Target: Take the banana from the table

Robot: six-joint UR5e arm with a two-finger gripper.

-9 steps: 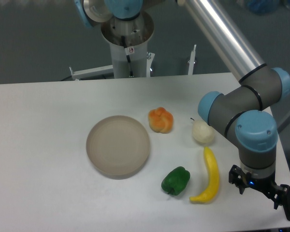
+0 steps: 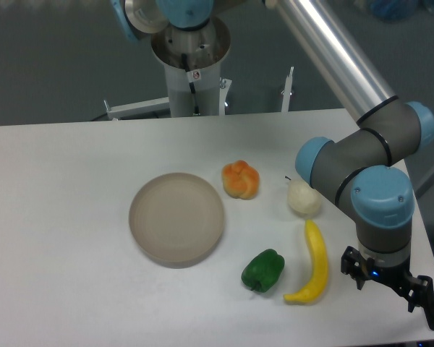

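The bright yellow curved banana lies on the white table at the front right, its long axis running roughly front to back. My gripper hangs under the blue-and-grey wrist just right of the banana, close to the table's front right corner. Its black base and fingers show, pointing down. The fingers are spread wide open. Nothing is seen held in them.
A green pepper lies just left of the banana. A pale round onion-like ball sits at the banana's far end. An orange lobed fruit and a round beige plate lie further left. The arm's base stands behind the table.
The wrist and gripper have shifted very slightly left toward the banana. The objects have not moved.
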